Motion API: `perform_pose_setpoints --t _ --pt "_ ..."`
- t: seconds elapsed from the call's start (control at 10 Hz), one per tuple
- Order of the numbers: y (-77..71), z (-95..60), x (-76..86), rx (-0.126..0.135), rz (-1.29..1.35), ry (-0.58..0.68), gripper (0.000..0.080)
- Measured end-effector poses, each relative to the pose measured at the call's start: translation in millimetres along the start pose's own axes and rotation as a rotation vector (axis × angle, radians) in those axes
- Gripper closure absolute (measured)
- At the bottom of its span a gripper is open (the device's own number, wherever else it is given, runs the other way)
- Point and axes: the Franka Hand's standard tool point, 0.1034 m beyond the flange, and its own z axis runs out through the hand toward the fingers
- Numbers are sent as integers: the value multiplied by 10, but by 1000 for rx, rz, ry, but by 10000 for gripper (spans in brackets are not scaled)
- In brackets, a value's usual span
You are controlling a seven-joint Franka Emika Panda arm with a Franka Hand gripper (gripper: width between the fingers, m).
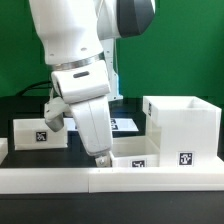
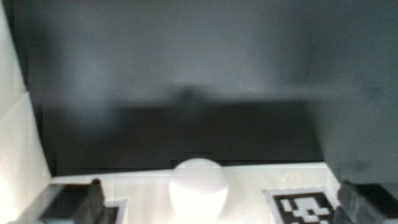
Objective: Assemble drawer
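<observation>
The drawer's large white open-fronted casing (image 1: 181,124) stands at the exterior view's right, with a tag low on its front. One shallow white tray (image 1: 40,133) with a tag sits at the left. A second tray (image 1: 133,159) lies in the middle against the border wall. My gripper (image 1: 100,158) hangs low at this tray's left end. In the wrist view the gripper (image 2: 221,207) is open, its dark fingers (image 2: 71,205) set wide apart. Between them lie the tray's white face (image 2: 143,195), a rounded white knob (image 2: 199,184) and a tag (image 2: 311,205).
The long low white border wall (image 1: 110,181) runs along the front of the black table. The marker board (image 1: 126,123) lies flat behind the arm. A white edge (image 2: 11,110) runs along one side of the wrist view.
</observation>
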Motion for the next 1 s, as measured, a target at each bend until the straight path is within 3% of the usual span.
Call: perform_pose_setpoints --t 0.2,0.7,1.0 --pt "-4 8 7 1 0 1 150" --pt "45 75 265 -4 -1 8 150" --pt "62 86 283 -17 -15 -6 150"
